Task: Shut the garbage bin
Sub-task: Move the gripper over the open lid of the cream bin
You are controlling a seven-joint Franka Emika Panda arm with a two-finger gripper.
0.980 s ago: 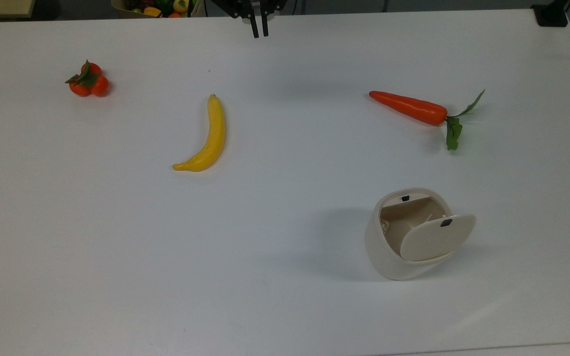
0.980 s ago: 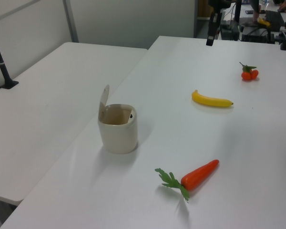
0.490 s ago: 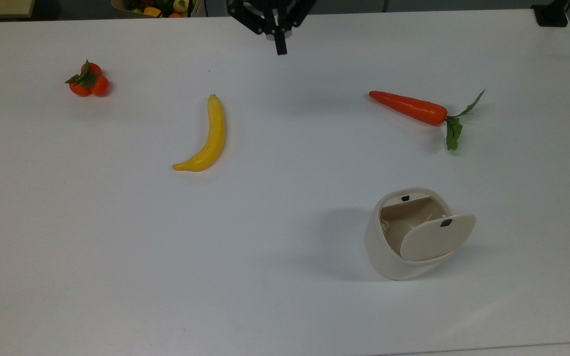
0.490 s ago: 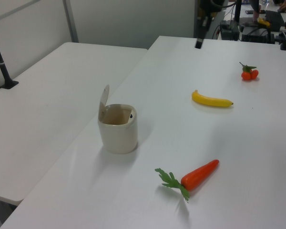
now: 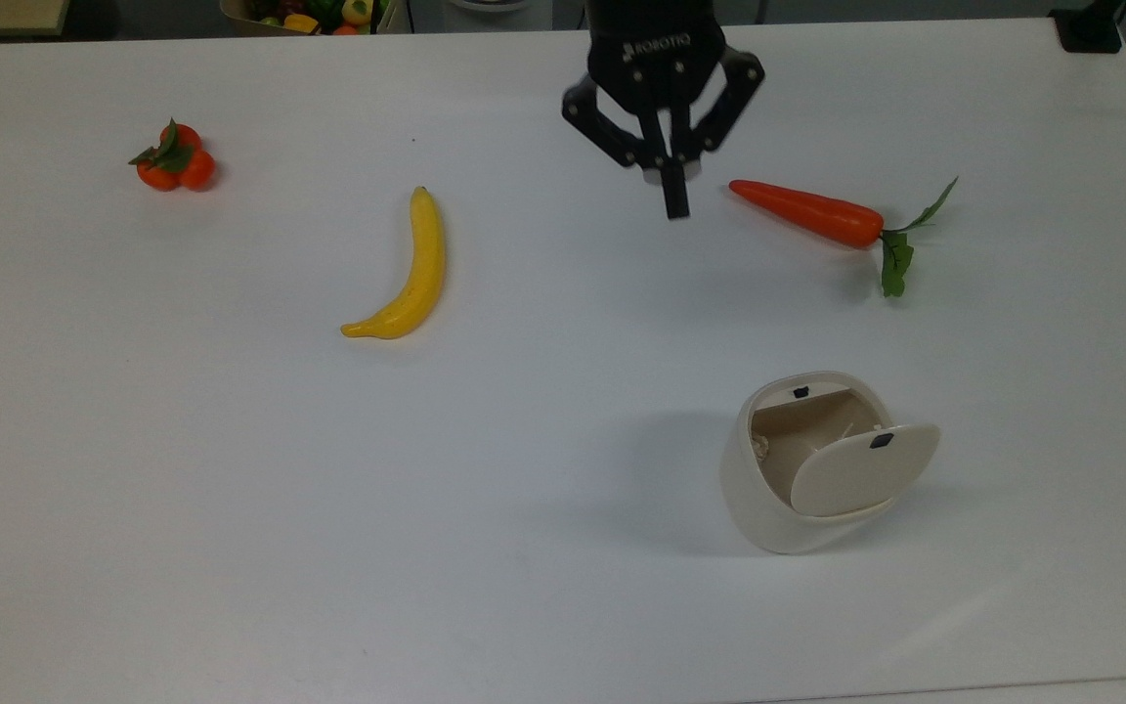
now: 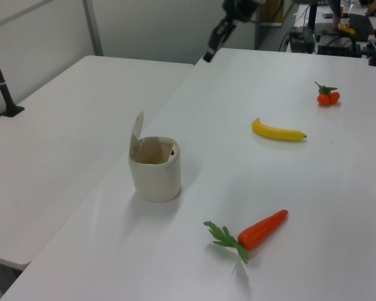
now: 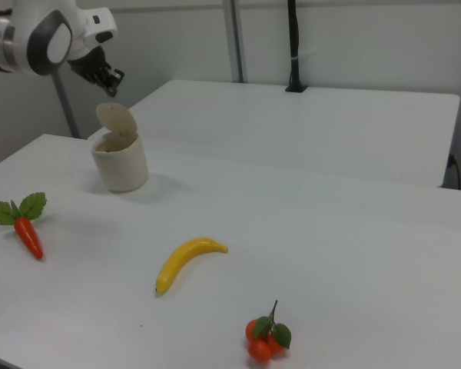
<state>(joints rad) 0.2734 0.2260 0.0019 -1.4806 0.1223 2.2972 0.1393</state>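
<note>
The garbage bin (image 5: 768,504) is a small cream-white tub standing on the white table (image 5: 524,440) toward the top view's lower right. Its flat lid (image 5: 861,471) stands raised on its hinge, with a small black square mark near the top, so the beige inside shows. In the left view the bin (image 6: 155,174) has its lid (image 6: 136,130) upright. My gripper (image 5: 675,205) hangs above the table, far from the bin and just left of the carrot's tip, fingers pressed together and holding nothing. In the right view the gripper (image 7: 111,81) appears above the bin (image 7: 121,165).
An orange carrot (image 5: 807,212) with green leaves lies above the bin in the top view. A yellow banana (image 5: 411,274) lies mid-table and a cluster of small orange fruits (image 5: 172,161) at the left. A basket of produce (image 5: 314,15) sits beyond the far edge.
The gripper has come down from the top view's upper edge and moved right, toward the carrot's tip. Its fingers went from a narrow gap to pressed together. The bin and fruit have not moved.
</note>
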